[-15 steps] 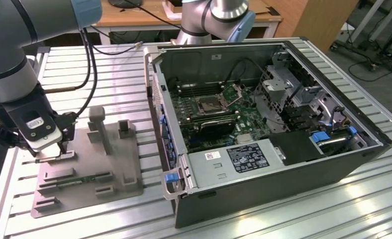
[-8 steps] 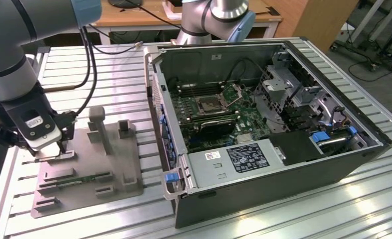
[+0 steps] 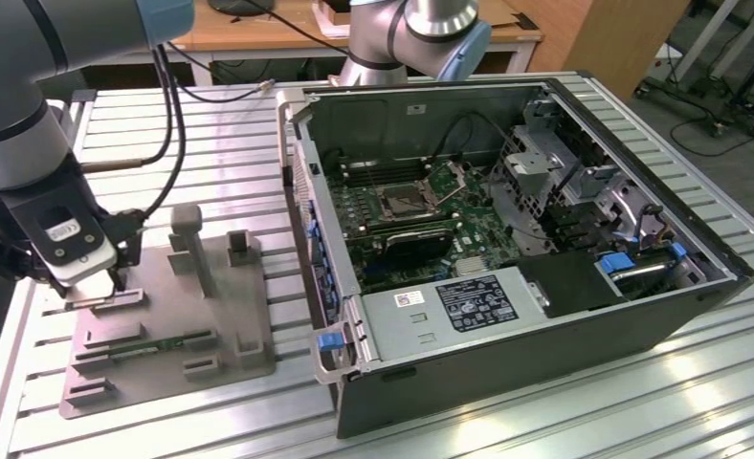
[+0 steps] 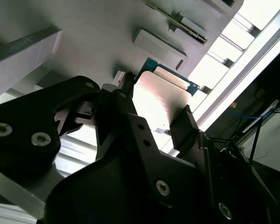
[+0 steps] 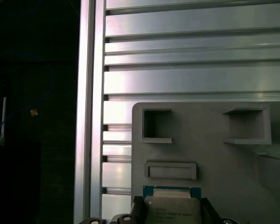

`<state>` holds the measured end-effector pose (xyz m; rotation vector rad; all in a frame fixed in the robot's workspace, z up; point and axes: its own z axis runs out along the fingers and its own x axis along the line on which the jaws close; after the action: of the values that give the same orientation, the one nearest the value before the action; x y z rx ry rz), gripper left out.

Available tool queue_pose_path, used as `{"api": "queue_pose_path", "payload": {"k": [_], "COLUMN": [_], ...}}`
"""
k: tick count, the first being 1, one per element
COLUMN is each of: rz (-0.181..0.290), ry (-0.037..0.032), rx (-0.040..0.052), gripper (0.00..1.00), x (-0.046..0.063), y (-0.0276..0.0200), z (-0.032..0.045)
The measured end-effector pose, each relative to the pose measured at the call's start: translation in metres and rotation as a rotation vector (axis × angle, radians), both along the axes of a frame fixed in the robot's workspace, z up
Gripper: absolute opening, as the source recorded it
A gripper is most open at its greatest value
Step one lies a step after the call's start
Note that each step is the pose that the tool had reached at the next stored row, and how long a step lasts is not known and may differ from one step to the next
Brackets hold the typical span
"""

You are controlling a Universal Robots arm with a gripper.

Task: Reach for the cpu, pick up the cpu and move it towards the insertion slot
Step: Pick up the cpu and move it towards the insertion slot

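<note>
The cpu [image 5: 171, 211] is a small square chip with a silvery top and a thin green rim. It lies at the edge of a grey holder plate [image 3: 243, 316] on the exterior view's left. My gripper [image 3: 97, 292] is down over it, and in both wrist views its black fingers [image 4: 130, 88] press against two opposite sides of the cpu [image 4: 161, 98]. The insertion slot [image 3: 404, 200] is a silver-framed square socket on the motherboard inside the open computer case [image 3: 505, 344], well off to the exterior view's right.
The holder plate carries upright grey posts [image 3: 188, 239] and a green memory strip [image 3: 160, 346] lying in a groove. The slatted metal table [image 3: 198, 143] ends just beyond the plate. A second robot arm [image 3: 415, 38] stands behind the case. Cables hang beside my arm.
</note>
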<state>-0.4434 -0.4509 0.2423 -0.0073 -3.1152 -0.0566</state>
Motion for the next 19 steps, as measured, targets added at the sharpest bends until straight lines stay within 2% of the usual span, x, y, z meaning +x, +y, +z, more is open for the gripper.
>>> {"api": "queue_pose_path", "payload": {"k": [19], "rz": [0.000], "ry": [0.0004], "rx": [-0.0003], "gripper": [0.55], "x": [0.0000], "y": [0.0000], "z": [0.0059]}}
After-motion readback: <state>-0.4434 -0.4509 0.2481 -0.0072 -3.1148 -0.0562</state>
